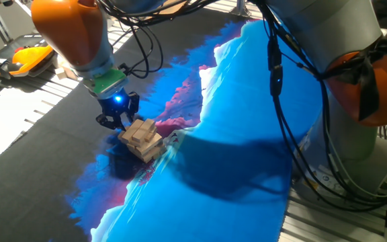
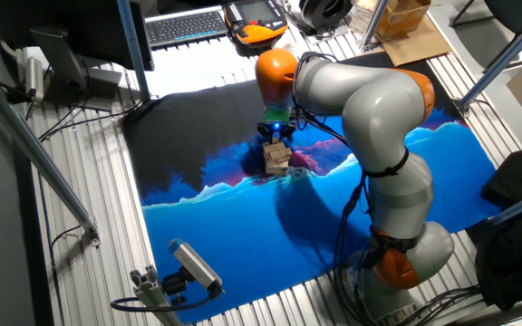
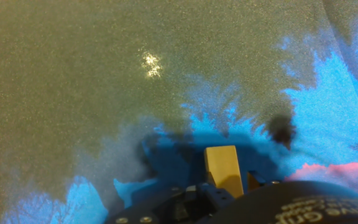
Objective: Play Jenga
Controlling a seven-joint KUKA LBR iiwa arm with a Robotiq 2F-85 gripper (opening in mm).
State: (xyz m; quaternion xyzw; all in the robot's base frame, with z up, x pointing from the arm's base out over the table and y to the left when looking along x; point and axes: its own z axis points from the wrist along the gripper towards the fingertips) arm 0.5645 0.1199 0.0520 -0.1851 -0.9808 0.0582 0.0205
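The gripper sits left of centre, touching the upper-left side of the Jenga tower; its fingers are partly apart.

The gripper stands partly open, but in one fixed view its fingers sit dark and small right behind the Jenga tower, so contact is unclear. From the other fixed view the arm doesn't cover the hand, but the tower is too tiny to count layers. Hand view only shows one wooden block end, with its bottom cut off by the dark gripper body at the frame edge.
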